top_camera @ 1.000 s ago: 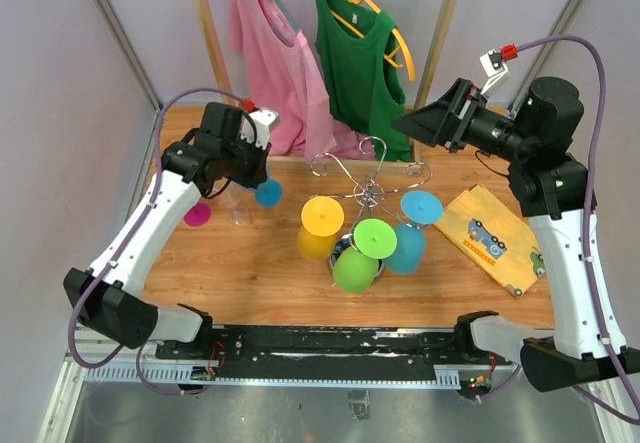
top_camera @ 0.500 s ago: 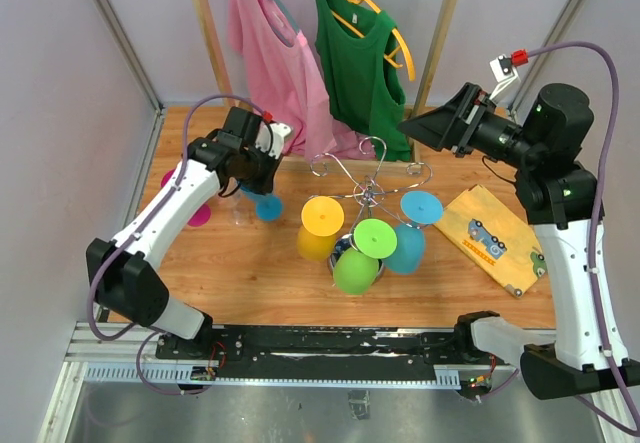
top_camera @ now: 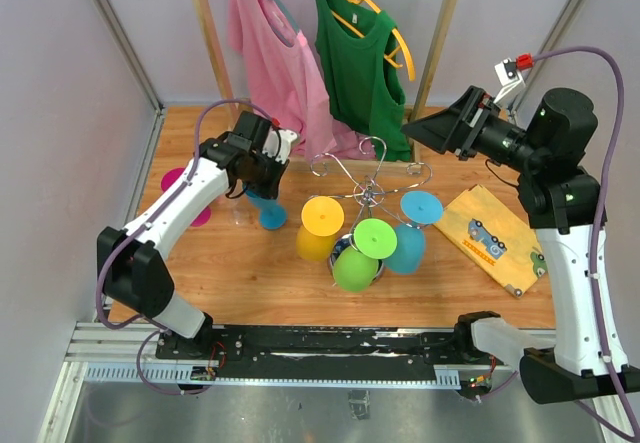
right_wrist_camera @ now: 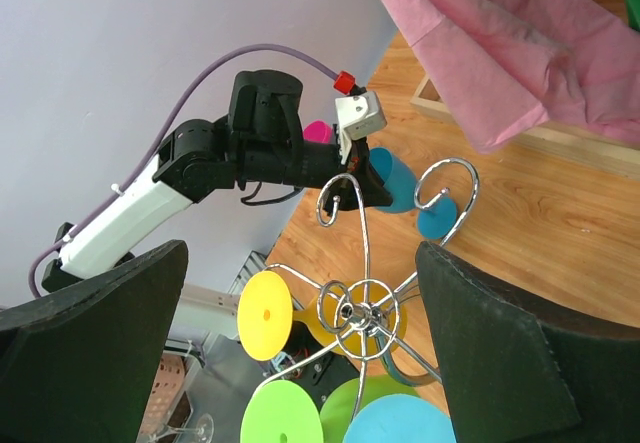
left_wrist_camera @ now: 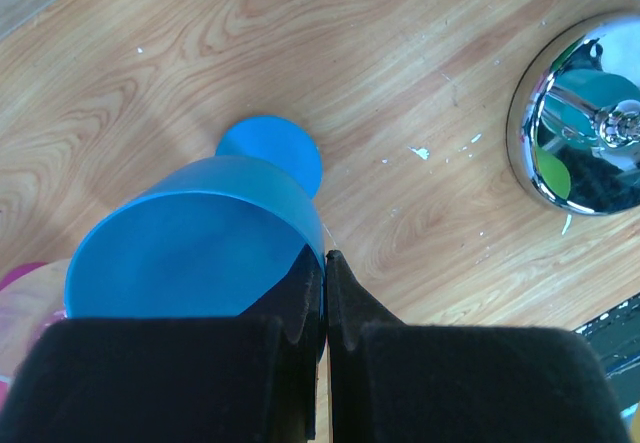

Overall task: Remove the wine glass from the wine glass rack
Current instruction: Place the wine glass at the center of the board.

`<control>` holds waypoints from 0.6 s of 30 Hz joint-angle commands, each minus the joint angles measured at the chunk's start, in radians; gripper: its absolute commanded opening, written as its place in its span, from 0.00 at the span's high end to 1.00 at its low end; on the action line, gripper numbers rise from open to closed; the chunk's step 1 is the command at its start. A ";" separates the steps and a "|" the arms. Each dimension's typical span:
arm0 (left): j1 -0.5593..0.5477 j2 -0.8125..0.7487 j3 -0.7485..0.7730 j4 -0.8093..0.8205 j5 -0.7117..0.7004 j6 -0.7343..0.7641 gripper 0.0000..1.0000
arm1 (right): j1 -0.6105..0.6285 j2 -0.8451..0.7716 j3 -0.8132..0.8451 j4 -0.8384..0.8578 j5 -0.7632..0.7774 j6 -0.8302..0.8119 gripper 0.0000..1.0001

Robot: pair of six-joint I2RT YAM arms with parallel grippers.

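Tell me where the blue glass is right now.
In the top view the blue glass is left of the rack, off its arms, its rim pinched in the left gripper.

Left gripper (left_wrist_camera: 325,263): lowered toward the table, elbow swung inward. Blue wine glass (top_camera: 268,208), pinched at the rim: carried along, now closer to the rack (top_camera: 370,195). Right gripper (top_camera: 420,128): shifted slightly toward the right edge.

And there's six wine glasses, yellow glass (top_camera: 322,215), green glass (top_camera: 375,236), teal glass (top_camera: 422,206), blue glass (left_wrist_camera: 190,243), pink glass (top_camera: 173,179), clear glass, one wine glass rack (right_wrist_camera: 356,311), two shirts, pink shirt (top_camera: 275,53) and green shirt (top_camera: 360,63), one yellow pouch (top_camera: 495,235).
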State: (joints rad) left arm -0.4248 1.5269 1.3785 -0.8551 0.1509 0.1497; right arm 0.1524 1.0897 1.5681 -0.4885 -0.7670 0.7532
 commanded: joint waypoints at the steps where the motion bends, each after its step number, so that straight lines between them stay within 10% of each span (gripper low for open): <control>1: -0.011 -0.004 -0.009 0.022 -0.021 0.002 1.00 | -0.031 -0.026 -0.014 0.009 -0.012 -0.017 0.01; 8: -0.011 -0.004 -0.027 0.021 -0.022 0.000 0.93 | -0.033 -0.026 -0.017 0.010 -0.014 -0.017 0.01; 18: -0.011 -0.016 0.023 0.011 -0.001 -0.013 0.45 | -0.033 -0.034 -0.020 0.010 -0.011 -0.017 0.01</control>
State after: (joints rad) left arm -0.4278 1.5272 1.3598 -0.8551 0.1368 0.1448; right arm 0.1375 1.0763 1.5581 -0.4911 -0.7666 0.7528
